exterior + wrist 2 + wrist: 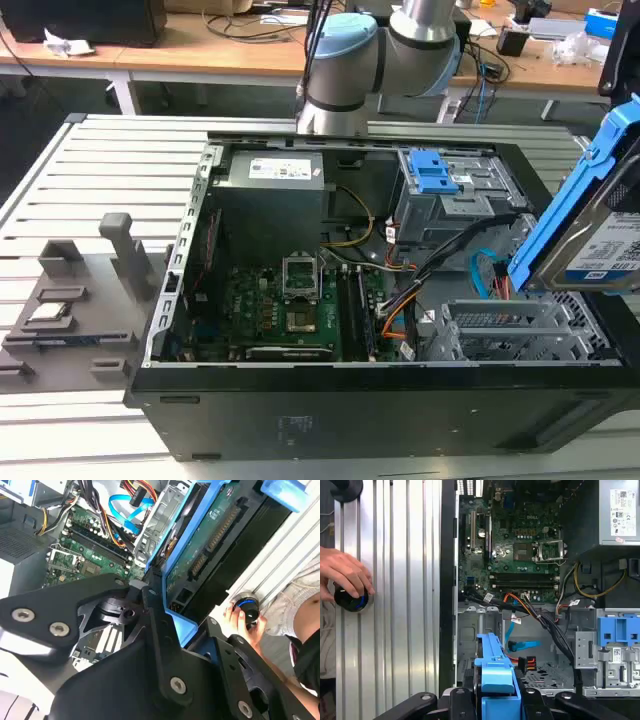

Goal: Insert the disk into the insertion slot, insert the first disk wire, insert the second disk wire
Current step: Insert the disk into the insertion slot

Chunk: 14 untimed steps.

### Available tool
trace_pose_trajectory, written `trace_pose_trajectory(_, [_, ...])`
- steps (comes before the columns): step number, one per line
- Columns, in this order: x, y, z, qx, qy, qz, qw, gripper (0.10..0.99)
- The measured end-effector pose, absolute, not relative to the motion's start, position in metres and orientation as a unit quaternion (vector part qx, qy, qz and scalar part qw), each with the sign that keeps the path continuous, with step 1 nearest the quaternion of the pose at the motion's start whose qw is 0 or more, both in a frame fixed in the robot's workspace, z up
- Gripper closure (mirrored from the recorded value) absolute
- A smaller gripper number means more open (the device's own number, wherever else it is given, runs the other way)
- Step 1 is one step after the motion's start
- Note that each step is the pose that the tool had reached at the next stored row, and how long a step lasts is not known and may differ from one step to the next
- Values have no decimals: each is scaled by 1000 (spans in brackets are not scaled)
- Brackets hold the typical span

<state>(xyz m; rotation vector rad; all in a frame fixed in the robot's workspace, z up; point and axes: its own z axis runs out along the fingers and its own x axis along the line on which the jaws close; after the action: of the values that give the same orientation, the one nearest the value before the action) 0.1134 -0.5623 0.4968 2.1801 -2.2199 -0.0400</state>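
Open desktop computer case [300, 400] lying on a slatted metal table [100, 160], with a robot arm working over it. The step in hand appears to be the first one: getting the disk into the insertion slot.

The gripper [495, 698] is pressed together on the disk [605, 240], pinching the bright blue carrier between its black fingers [156, 611], one on each side. In the exterior view the disk hangs tilted in the air over the case's edge at the exterior view's right, label side showing, above the insertion slot [510, 325] and apart from it. In the second wrist view its green circuit board and connector edge [210, 535] face the camera.

The insertion slot, a silver perforated cage [545, 674], sits partly behind the disk in the first wrist view, with nothing seated in it. The second disk wire [520, 643], a thin light-blue cable, curls loose beside the cage among black and orange wires and is not plugged into the disk.

As a judgement, seating the disk calls for levelling the tilted carrier and lining it up squarely with the bay's opening, keeping clear of the loose wires.

A person's hand [345, 575] rests on a black knob [352, 600] on the table outside the case
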Motion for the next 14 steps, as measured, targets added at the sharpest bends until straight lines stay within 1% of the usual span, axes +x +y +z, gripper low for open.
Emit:
trace_pose_trajectory(2, [110,-562,483,701,-713,-13,15,718])
trace_pose_trajectory(7, [103,-561,472,697,-716,-13,15,718])
trace_pose_trajectory(9, [100,-557,463,692,-722,-13,15,718])
trace_pose_trajectory(10, [98,-551,454,692,-722,-13,15,718])
trace_pose_trajectory(14, [91,-549,444,689,-724,-12,16,718])
